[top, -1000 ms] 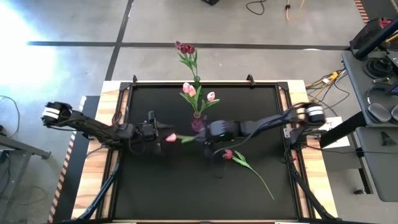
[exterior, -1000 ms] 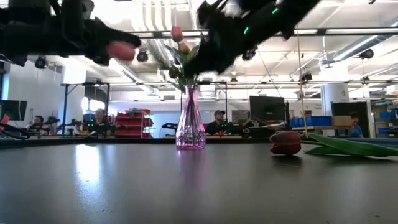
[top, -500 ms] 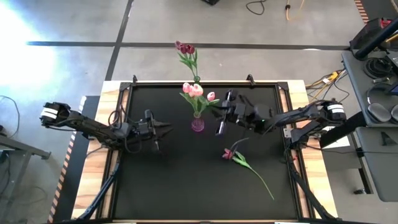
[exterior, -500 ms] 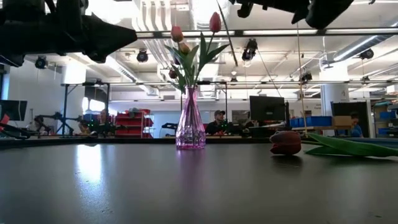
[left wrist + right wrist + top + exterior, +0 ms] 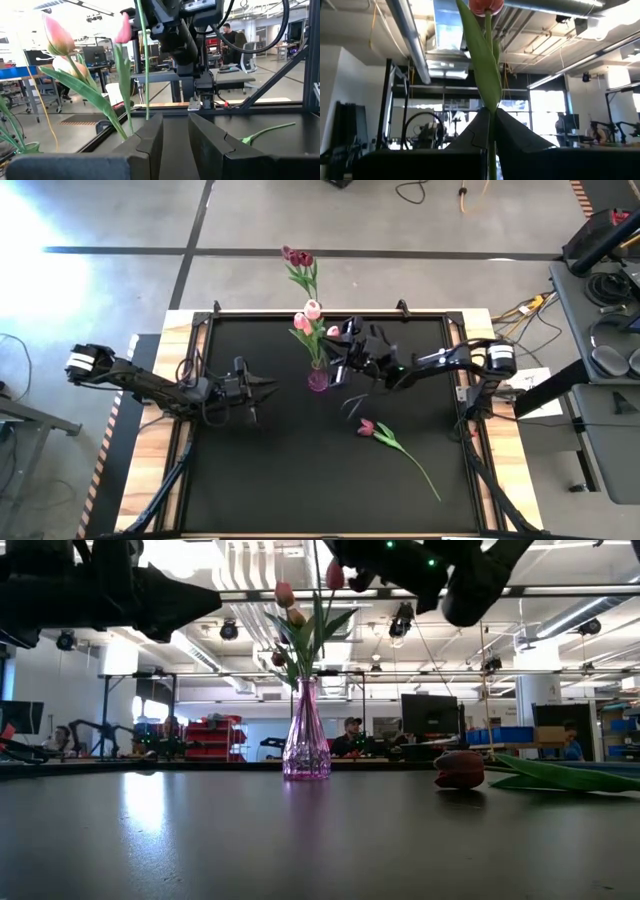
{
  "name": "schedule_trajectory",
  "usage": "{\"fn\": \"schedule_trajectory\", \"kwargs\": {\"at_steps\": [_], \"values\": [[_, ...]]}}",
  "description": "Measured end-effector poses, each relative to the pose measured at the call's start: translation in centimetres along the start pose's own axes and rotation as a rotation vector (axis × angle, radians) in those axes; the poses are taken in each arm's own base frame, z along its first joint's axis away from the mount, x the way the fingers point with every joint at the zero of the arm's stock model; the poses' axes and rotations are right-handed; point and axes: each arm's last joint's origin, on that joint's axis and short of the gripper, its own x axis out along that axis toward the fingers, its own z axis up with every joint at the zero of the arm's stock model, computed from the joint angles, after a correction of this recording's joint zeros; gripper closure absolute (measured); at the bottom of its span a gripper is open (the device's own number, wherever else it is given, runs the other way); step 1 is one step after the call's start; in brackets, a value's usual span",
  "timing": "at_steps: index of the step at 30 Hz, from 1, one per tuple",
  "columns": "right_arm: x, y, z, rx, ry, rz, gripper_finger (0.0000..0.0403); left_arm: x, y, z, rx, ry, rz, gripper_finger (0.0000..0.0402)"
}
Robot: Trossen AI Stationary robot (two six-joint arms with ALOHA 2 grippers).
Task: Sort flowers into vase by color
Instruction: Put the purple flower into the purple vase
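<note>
A pink glass vase (image 5: pixel 318 380) (image 5: pixel 306 745) stands mid-table and holds pale pink tulips (image 5: pixel 303 324) (image 5: pixel 286 593). My right gripper (image 5: pixel 343 352) (image 5: pixel 489 113) hovers just right of the vase, shut on another pink tulip (image 5: pixel 486 5) whose head (image 5: pixel 334 575) is up among the others. My left gripper (image 5: pixel 262 387) (image 5: pixel 175 120) is open and empty, left of the vase. A dark red tulip (image 5: pixel 380 435) (image 5: pixel 459 768) lies flat on the table to the right. More dark red tulips (image 5: pixel 297 257) stand at the table's far edge. My right gripper pinches the pink tulip's green stem and leaf (image 5: pixel 489 102) between its two fingers, well below the head. The fingers come roughly level from the table's right and lie across the stem. The tulip stands upright, head above the fingers. I cannot tell whether its lower end is in the vase.
The black mat (image 5: pixel 250 470) has wooden strips along its left and right sides. The lying tulip's long stem (image 5: pixel 420 475) runs toward the near right corner. Beyond the table is a workshop with people at desks (image 5: pixel 352 735).
My right gripper has carried the pink tulip from beside my left gripper up and toward the far edge, swinging out to the right and back to the vase. The tulip has turned from lying level to upright. My left gripper has stayed put.
</note>
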Motion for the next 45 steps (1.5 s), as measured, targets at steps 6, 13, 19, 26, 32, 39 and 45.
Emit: {"fn": "schedule_trajectory", "kwargs": {"at_steps": [6,13,19,26,32,39,45], "values": [[1.1,-0.5,-1.6,0.001,-0.028,-0.015,0.0390,0.1,-0.1,-0.2,0.004,0.010,-0.002,0.0324],[1.3,-1.4,-3.3,-0.028,-0.029,-0.028,0.0390,0.1,-0.1,-0.2,0.004,0.009,-0.002,0.0324],[0.6,-1.7,-3.9,-0.047,-0.001,-0.032,0.0390,0.0,-0.1,-0.2,0.005,0.010,-0.003,0.0324],[0.2,-1.7,-4.2,-0.058,0.020,-0.031,0.0390,0.0,-0.1,-0.2,0.005,0.010,-0.004,0.0324],[0.0,-1.9,-5.1,-0.106,0.116,-0.098,0.0382,0.0,-0.1,-0.2,0.004,0.010,-0.004,0.0324],[-0.2,-2.1,-6.2,-0.158,0.240,-0.150,0.0354,0.0,-0.1,-0.2,0.004,0.010,-0.004,0.0324],[-0.3,-2.0,-6.8,-0.163,0.300,-0.144,0.0325,0.0,-0.1,-0.2,0.004,0.010,-0.004,0.0324]]}}
